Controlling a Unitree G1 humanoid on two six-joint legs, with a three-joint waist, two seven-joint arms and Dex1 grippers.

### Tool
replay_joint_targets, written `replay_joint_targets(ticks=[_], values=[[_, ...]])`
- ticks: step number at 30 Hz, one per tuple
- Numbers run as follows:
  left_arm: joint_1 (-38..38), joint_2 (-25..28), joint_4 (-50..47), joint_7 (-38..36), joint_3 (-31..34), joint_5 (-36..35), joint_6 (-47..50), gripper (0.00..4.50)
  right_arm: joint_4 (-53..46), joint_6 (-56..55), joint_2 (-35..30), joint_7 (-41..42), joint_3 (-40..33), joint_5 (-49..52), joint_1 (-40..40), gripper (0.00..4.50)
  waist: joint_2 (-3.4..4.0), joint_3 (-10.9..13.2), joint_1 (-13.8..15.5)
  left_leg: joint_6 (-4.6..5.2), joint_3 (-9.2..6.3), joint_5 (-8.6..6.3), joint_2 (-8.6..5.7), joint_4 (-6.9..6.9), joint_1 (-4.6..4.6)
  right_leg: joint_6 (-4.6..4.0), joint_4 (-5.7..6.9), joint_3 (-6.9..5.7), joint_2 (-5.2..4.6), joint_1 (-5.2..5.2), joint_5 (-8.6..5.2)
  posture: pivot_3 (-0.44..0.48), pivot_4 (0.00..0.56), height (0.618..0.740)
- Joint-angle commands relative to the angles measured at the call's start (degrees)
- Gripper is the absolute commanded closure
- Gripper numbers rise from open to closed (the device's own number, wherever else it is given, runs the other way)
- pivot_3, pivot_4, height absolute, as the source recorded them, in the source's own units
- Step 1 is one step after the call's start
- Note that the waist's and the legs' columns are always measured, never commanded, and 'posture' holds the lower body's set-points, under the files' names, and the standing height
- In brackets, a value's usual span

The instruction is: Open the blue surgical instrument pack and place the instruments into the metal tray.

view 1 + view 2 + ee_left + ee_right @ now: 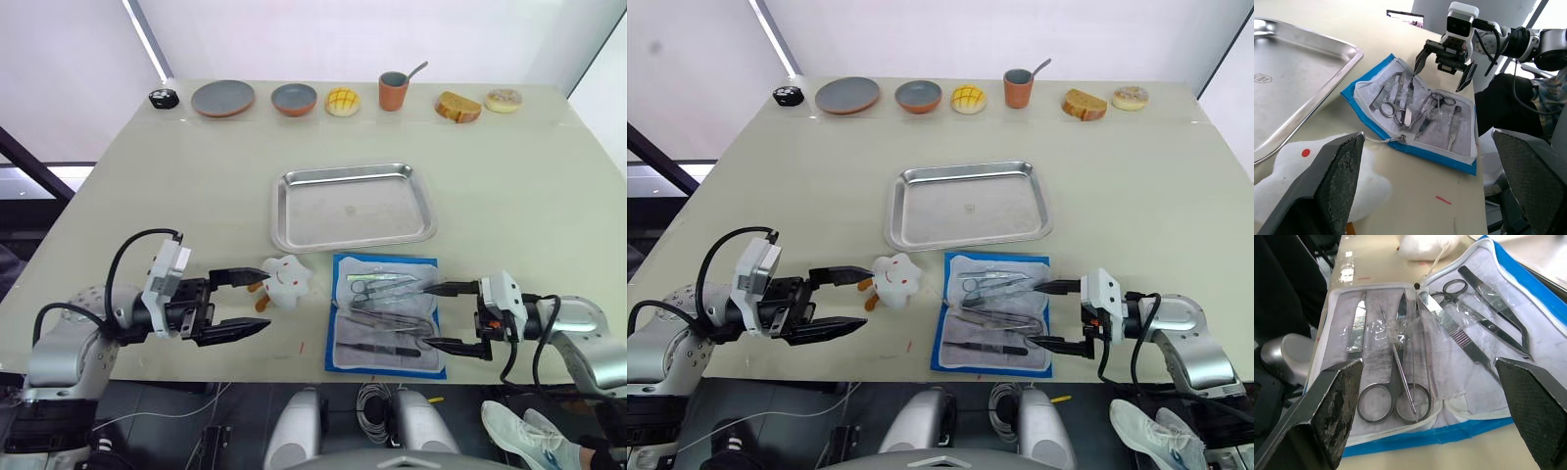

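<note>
The blue surgical instrument pack (332,338) lies unzipped and spread flat near the table's front edge. Several silver instruments (372,287), scissors (1396,401) and tweezers among them, rest inside it under clear plastic. Behind it stands the metal tray (353,211), with nothing in it. My right gripper (428,315) is open at the pack's right edge, its fingers over the middle part of that edge. My left gripper (266,305) is open to the left of the pack, just beside a white plush toy (286,282), holding nothing.
Along the table's far edge stand a black object (164,98), a grey plate (222,98), a bowl (294,98), a bun (342,101), a cup with a spoon (394,90), bread (458,106) and a doughnut (504,100).
</note>
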Motion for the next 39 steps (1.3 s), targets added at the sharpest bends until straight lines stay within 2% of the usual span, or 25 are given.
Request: replay_joint_targets(ticks=[1,14,31,39], values=[[0.0,0.3,-2.1,0.5,1.1,-0.1,-1.0,0.03,2.4,-3.6,1.5,2.1,-1.0,1.6,-1.6,0.0,0.0,0.0,0.0,0.0,0.01,0.0,-0.01,0.0,0.0,0.0,0.0,0.01,-0.01,0.0,0.0,0.0,0.15,0.74],[-2.1,-0.2,1.1,-1.1,-1.2,1.5,-3.9,0.03,6.1,-9.2,3.2,5.5,-0.4,0.2,-3.0,0.0,0.03,0.0,0.1,0.0,0.01,0.0,-0.02,0.0,0.01,0.0,0.0,0.0,-0.01,0.0,0.0,0.0,0.15,0.74],[-7.3,-0.8,2.8,-1.4,-4.9,2.1,-3.2,0.03,23.8,-17.6,6.3,10.4,3.9,-5.7,-9.6,0.0,0.01,0.0,-0.1,0.0,0.04,0.0,-0.05,0.0,0.06,0.0,0.02,0.02,0.02,0.01,0.01,0.0,0.15,0.74],[-9.1,-0.8,2.1,0.3,-6.9,3.6,-1.8,0.03,27.1,-19.7,6.7,12.5,4.1,-5.4,-9.3,0.0,-0.2,-0.1,-0.1,0.0,0.02,0.0,-0.01,0.0,0.16,-0.01,0.03,0.02,0.03,0.09,0.01,0.0,0.15,0.74]])
